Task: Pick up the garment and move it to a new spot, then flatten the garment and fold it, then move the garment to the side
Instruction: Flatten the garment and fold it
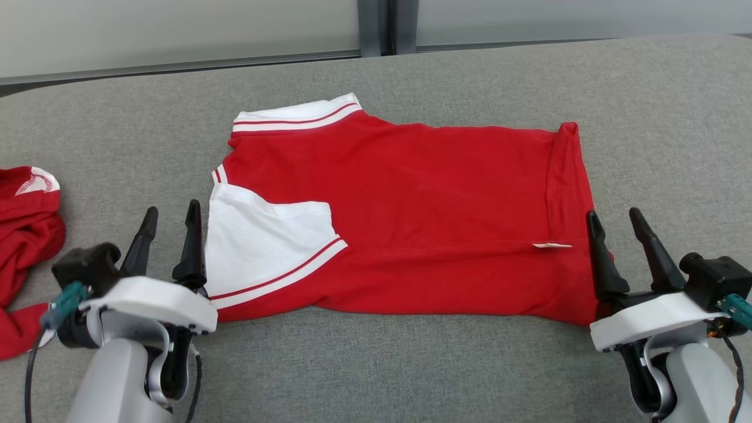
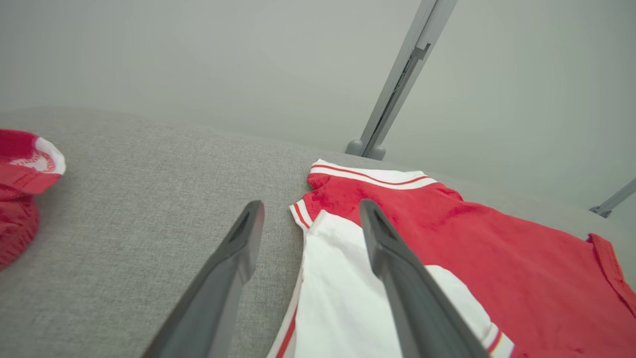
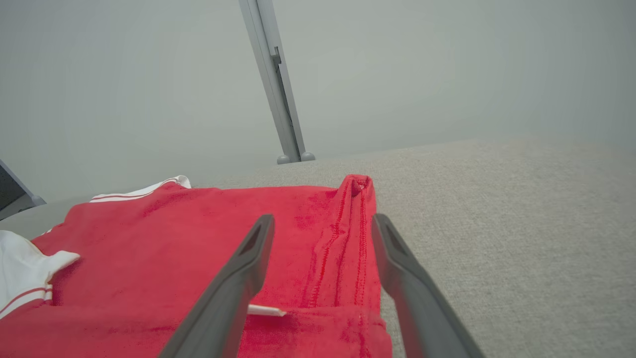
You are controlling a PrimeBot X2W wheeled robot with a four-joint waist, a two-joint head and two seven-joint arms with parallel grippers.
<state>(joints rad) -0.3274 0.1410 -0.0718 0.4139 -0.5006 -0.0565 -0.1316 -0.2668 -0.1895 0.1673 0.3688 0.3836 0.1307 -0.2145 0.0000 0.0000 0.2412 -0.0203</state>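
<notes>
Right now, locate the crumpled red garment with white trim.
The crumpled red garment lies at the head view's left edge on the grey fabric surface, left of the left gripper, apart from the folded red-and-white shirt.

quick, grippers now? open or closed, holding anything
left gripper: open, holding nothing, at the sleeve end of the red shirt.
right gripper: open, holding nothing, at its hem end.

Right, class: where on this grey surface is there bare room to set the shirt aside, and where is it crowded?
Free: the grey surface right of the shirt, and the far strip behind it. Crowded: the left, where the left hand sits between the shirt and a crumpled red garment.
</notes>
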